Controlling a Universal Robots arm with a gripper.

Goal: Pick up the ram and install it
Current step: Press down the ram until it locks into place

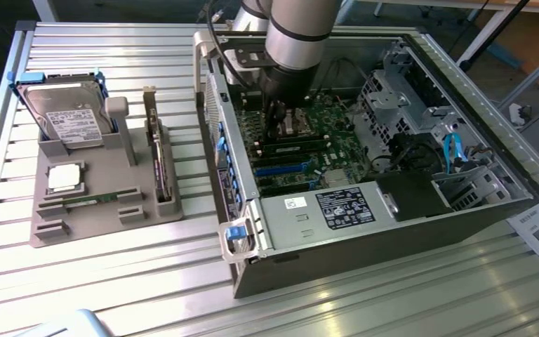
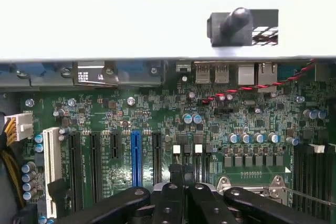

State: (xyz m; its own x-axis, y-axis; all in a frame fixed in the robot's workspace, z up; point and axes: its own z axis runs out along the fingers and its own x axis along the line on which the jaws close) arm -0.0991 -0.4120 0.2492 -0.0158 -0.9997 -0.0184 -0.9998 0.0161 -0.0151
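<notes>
On the slatted metal tabletop point(image 1: 110, 295) the big open computer case point(image 1: 457, 232) takes up the exterior view's right, and the arm point(image 1: 300, 28) is reaching straight down into it. Over the green motherboard point(image 2: 157, 108) sits the hand point(image 1: 277, 130), fingers pressed together with nothing between them, and the wrist view shows the same: the dark fingers point(image 2: 176, 192) meet above the expansion slots, the blue slot point(image 2: 136, 156) just beside them. Out on the exterior view's left stands the grey holder point(image 1: 110, 175), well apart from the hand and outside the case. The silver hard drive point(image 1: 68, 119) stands at the holder's far end. Now the ram point(image 1: 161, 168): I read it as the thin green stick lying flat in a slot at the holder's front, though it is hard to be sure at this angle. Its long axis runs left to right, across towards the case's near wall point(image 1: 221, 133). So the ram lies to the exterior view's left of the hand, and that wall with its blue clips stands between the two. Smaller bits round it off: the square silver processor point(image 1: 65, 179) is in the middle of the holder, and the green ram stick lies flat in a front slot.
</notes>
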